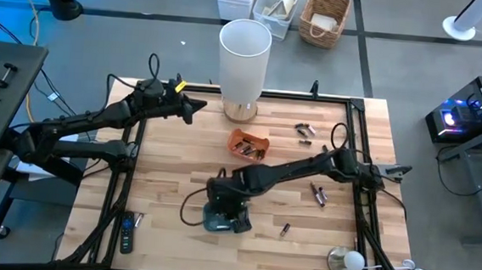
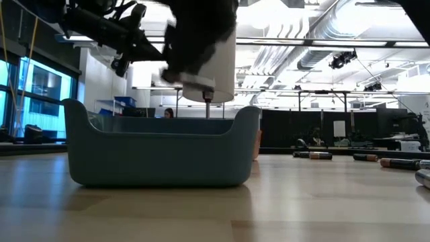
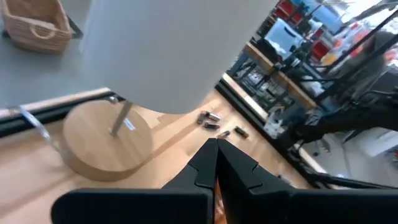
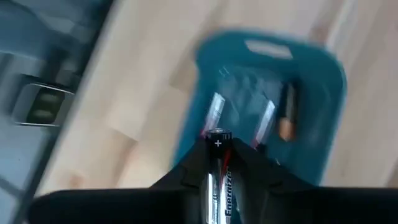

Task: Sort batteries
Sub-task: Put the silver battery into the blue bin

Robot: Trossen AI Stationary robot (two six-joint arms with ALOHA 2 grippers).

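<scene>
My right gripper (image 1: 224, 200) hangs over a teal tray (image 1: 236, 226) near the table's front middle, shut on a silver battery (image 4: 219, 180). The tray (image 4: 311, 68) holds two silver batteries (image 4: 213, 111) and a copper one (image 4: 286, 119). An orange tray (image 1: 263, 141) with several batteries stands mid-table. Loose batteries lie at the far right (image 1: 304, 131), the right (image 1: 318, 194) and the near right (image 1: 285, 230). My left gripper (image 1: 197, 108) is shut and bare, raised at the far left beside a lamp. My right gripper pinches the silver battery's sides between its two fingers, with the battery lying along the fingers. Its plus end (image 4: 217, 138) sticks out past the fingertips. The fingers slant down from above. The battery's end (image 2: 207, 98) hangs clear above the teal tray.
A lamp with a tall white shade (image 1: 245, 54) and a round wooden base (image 3: 109, 142) stands at the far middle. A black remote (image 1: 126, 233) lies at the near left, and a bulb-like object (image 1: 347, 262) at the near right. Baskets and boxes (image 1: 324, 17) sit beyond the far edge.
</scene>
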